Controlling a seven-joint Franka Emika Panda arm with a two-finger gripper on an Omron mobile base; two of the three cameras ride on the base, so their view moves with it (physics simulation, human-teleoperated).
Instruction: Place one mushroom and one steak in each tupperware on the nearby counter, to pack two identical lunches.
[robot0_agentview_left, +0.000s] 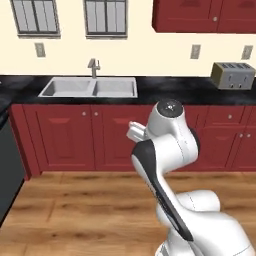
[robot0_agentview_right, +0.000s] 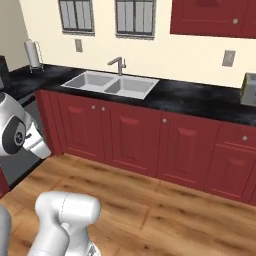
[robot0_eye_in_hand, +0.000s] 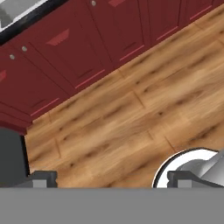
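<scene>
The counter (robot0_agentview_left: 170, 89) of glossy black stone runs along the far wall above dark red cabinet fronts (robot0_agentview_left: 65, 135), and it appears again as the counter (robot0_agentview_right: 200, 100) in the right base view. The mushroom, the steak and the tupperware are out of view. My arm is folded up in front of the base, well short of the counter. In the hand view my gripper (robot0_eye_in_hand: 114, 178) points down at the wooden floor (robot0_eye_in_hand: 131, 118). Its two dark fingertips (robot0_eye_in_hand: 41, 177) stand far apart with nothing between them, so it is open.
A double sink (robot0_agentview_left: 90, 87) with a faucet (robot0_agentview_left: 93, 66) is set into the counter. A toaster (robot0_agentview_left: 232, 75) stands at the right. A paper towel holder (robot0_agentview_right: 33, 54) stands at the far left, and a dark appliance front (robot0_agentview_left: 7, 165) is by the left edge. Open wooden floor lies between base and cabinets.
</scene>
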